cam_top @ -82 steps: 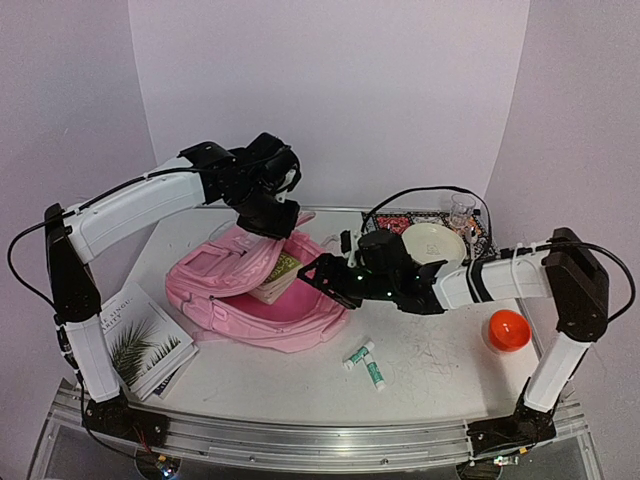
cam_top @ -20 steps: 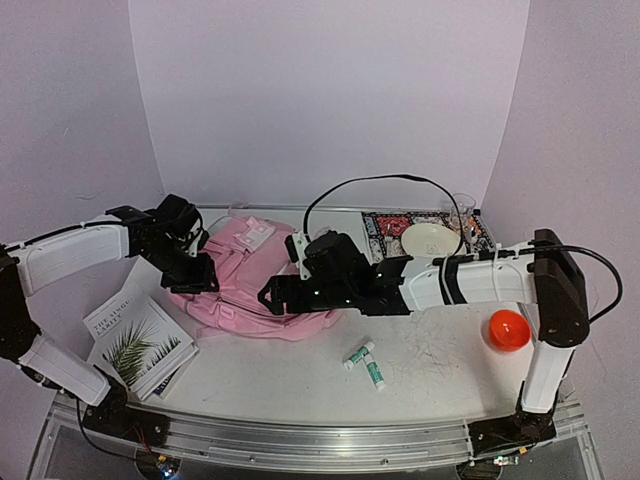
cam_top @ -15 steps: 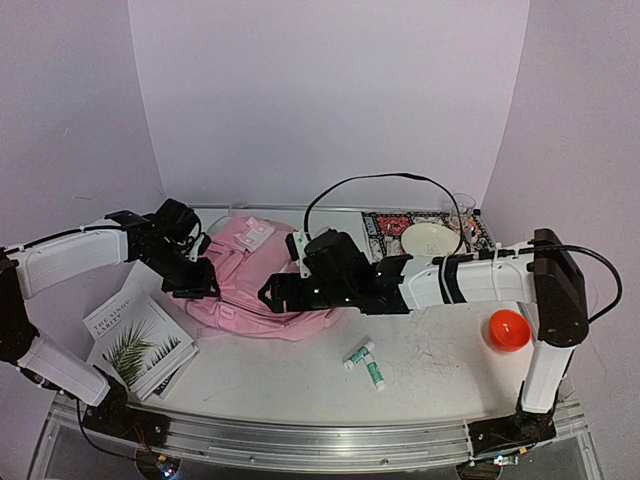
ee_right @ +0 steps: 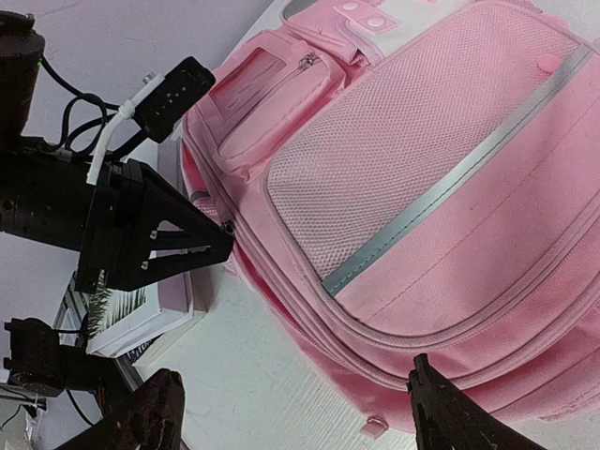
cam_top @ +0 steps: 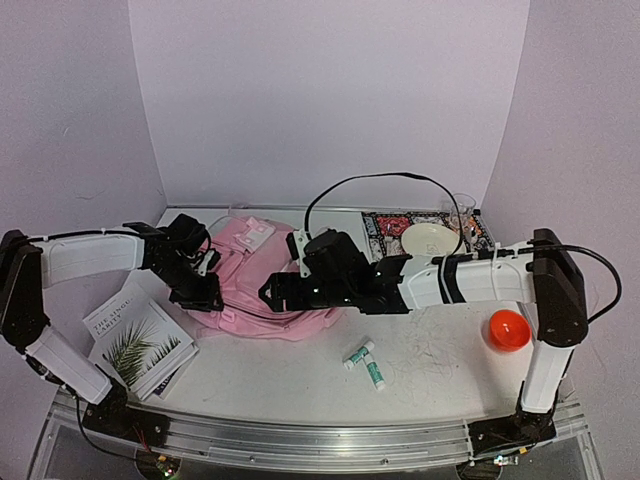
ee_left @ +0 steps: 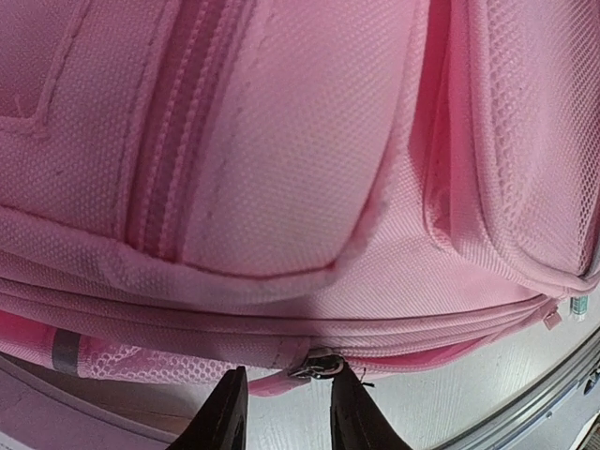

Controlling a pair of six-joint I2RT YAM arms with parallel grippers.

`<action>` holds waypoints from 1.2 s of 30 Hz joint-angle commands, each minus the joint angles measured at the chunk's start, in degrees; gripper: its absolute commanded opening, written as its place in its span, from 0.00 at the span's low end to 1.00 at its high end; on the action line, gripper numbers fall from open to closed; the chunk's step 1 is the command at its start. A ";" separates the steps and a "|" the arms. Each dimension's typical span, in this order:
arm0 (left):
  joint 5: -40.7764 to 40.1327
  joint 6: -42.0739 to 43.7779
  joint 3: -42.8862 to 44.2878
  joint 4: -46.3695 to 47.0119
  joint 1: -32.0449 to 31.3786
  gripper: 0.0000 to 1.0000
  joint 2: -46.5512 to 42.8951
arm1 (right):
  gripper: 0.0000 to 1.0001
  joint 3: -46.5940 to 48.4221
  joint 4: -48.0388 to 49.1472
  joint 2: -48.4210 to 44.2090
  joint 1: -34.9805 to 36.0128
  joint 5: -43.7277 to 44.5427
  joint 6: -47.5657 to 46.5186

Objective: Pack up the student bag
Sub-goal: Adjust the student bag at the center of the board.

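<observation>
Where the table comes nearest, a book lies at the left, two small tubes lie near the middle and a round orange object sits at the right. Just beyond, the pink student bag lies flat, left of centre. The left gripper is at the bag's left edge, its jaws slightly apart with a zip pull between them, the pull against one finger only. The right gripper hovers over the bag's near right edge, jaws spread wide and holding nothing. At the far right, a patterned tray carries a plate, with a glass behind it.
</observation>
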 commanded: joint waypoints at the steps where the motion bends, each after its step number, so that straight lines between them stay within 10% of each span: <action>1: 0.92 1.04 -0.99 2.54 -0.04 0.28 1.52 | 0.83 0.10 -0.19 -1.08 -0.09 1.24 -0.20; 21: 4.22 -3.48 10.60 6.74 0.08 0.18 8.71 | 0.83 -1.62 -0.18 -2.78 -0.12 2.85 -0.65; 36: -0.37 -8.81 2.79 -0.92 13.33 0.70 -5.33 | 0.84 -6.41 -0.69 -6.72 -0.09 3.92 -1.36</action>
